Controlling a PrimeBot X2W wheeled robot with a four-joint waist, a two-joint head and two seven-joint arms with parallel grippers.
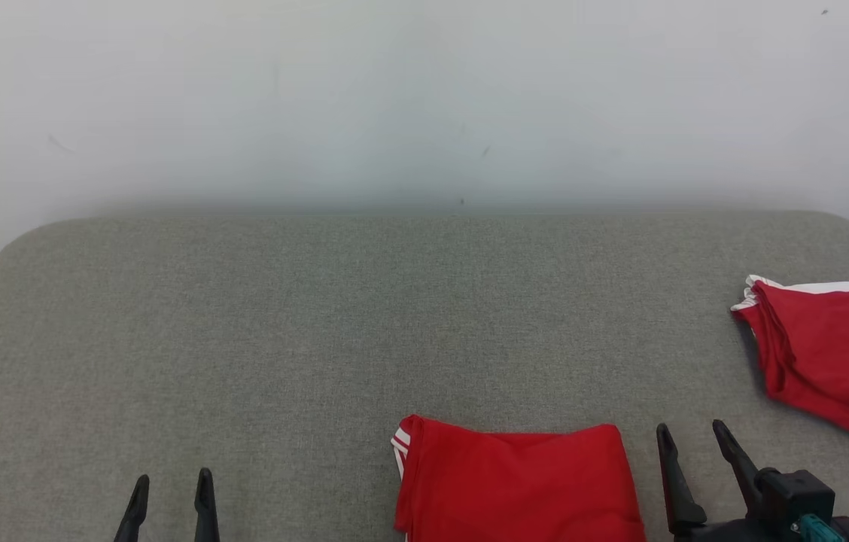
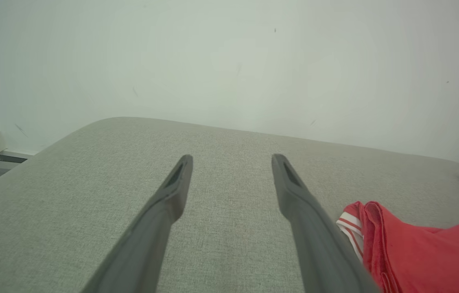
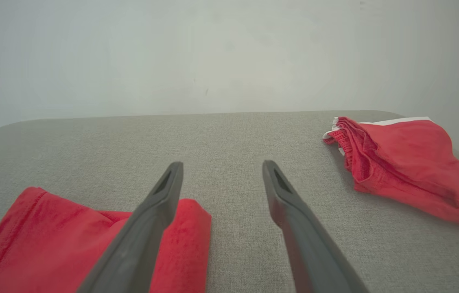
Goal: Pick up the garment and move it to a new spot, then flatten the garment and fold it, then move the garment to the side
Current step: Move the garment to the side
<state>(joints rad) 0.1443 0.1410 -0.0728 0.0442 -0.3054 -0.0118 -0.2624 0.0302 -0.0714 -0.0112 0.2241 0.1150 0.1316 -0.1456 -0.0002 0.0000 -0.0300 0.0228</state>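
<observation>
While the left gripper [image 1: 173, 476] and right gripper [image 1: 689, 426] hover with fingers spread wide and empty, the folded red garment [image 1: 515, 482] lies between them at the grey table's [image 1: 319, 324] near edge, with another folded red garment [image 1: 831, 346] well apart at its right edge.

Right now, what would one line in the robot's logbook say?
left gripper: open, empty | right gripper: open, empty | near garment: flat between grippers | far garment: folded at right
</observation>
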